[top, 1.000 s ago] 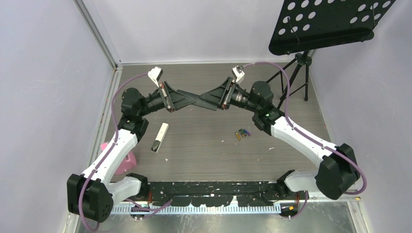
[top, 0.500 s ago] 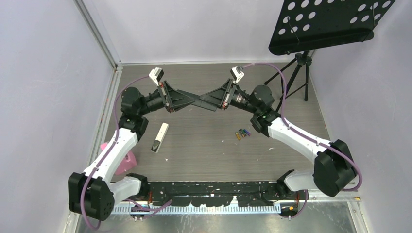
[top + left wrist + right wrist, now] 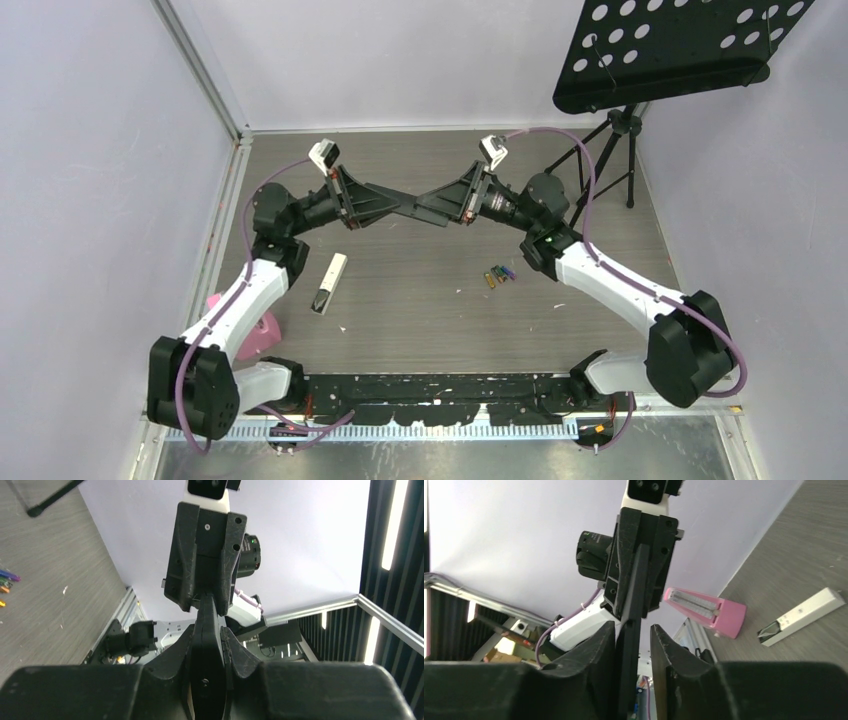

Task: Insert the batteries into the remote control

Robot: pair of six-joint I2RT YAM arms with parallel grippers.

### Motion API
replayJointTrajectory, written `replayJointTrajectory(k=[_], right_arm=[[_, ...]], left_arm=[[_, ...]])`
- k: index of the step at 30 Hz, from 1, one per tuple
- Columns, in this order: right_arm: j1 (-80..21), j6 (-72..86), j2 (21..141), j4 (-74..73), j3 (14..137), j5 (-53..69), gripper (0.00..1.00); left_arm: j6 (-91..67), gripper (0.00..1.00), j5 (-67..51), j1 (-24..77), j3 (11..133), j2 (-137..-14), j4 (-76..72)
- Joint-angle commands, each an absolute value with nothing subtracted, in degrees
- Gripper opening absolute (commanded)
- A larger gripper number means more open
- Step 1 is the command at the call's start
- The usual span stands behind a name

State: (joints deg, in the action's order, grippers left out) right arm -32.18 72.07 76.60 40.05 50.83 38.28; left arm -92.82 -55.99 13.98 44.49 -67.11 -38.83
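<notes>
Top external: batteries (image 3: 499, 274) sit in a tight cluster on the table (image 3: 420, 320), right of centre, just beside the right arm (image 3: 600, 282). Orange-gold, green and purple-blue colours show, but the exact count isn't readable. Remote control (image 3: 328, 283) lies left of centre, well apart from the batteries, with its long axis roughly near-to-far. Its body is white with a dark near end; can't tell if that's an open compartment. Nothing is touching either item. Both tools are up off the table, farther back than the batteries and remote, pointing at each other tip to tip over the middle. Left gripper (image 3: 418, 205) has its fingers a little apart, with a thin dark blade between them. Right gripper (image 3: 411, 210) has its jaws a narrow way apart and straddling that blade. Right wrist view shows the blade sitting between the right fingers with a sliver of light on one side, so can't tell whether it's actually clamping. Neither tool carries a battery or the remote. Pink wedge-shaped object (image 3: 262, 335) sits near-left, by the left arm's lower link, near the remote but not touching it. Black perforated music stand (image 3: 680, 45) on a tripod stands at the far right.
</notes>
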Motion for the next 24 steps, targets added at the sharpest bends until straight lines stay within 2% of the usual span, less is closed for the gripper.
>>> replayJointTrajectory(k=[1, 3, 6, 11, 14, 19, 22, 23, 24], right_arm=[[-31.19, 65.17, 74.17, 28.90, 52.46, 35.35, 0.42], [-31.77, 66.29, 75.21, 28.19, 52.87, 32.59, 0.55], [-31.90, 69.67, 77.33, 29.05, 53.77, 32.08, 0.66], [-31.93, 73.13, 77.60, 33.01, 53.32, 31.95, 0.70], [-31.93, 73.09, 76.39, 31.71, 53.24, 31.58, 0.63], [-31.90, 71.23, 75.07, 20.70, 55.19, 30.77, 0.38], [-31.90, 69.43, 74.09, 16.56, 55.29, 30.14, 0.34], [-31.90, 68.60, 73.71, 15.35, 55.36, 29.88, 0.34], [-31.86, 67.99, 73.24, 14.39, 55.45, 29.53, 0.39]], left_arm=[[-92.52, 0.00, -50.55, 10.63, 46.90, -64.31, -41.00], [-88.78, 0.00, -49.80, 10.63, 47.30, -63.47, -36.49], [-84.66, 0.00, -49.14, 10.63, 48.45, -63.06, -31.97], [-80.87, 0.00, -48.67, 10.63, 49.32, -63.78, -28.50], [-77.54, 0.00, -47.86, 10.68, 49.46, -64.02, -25.14], [-73.12, 0.00, -46.71, 10.63, 50.28, -63.83, -19.85], [-71.88, 0.00, -46.41, 10.63, 50.66, -63.76, -18.55], [-71.32, 0.00, -46.27, 10.63, 50.82, -63.68, -17.77], [-70.35, 0.00, -46.05, 10.63, 51.00, -63.55, -16.28]])
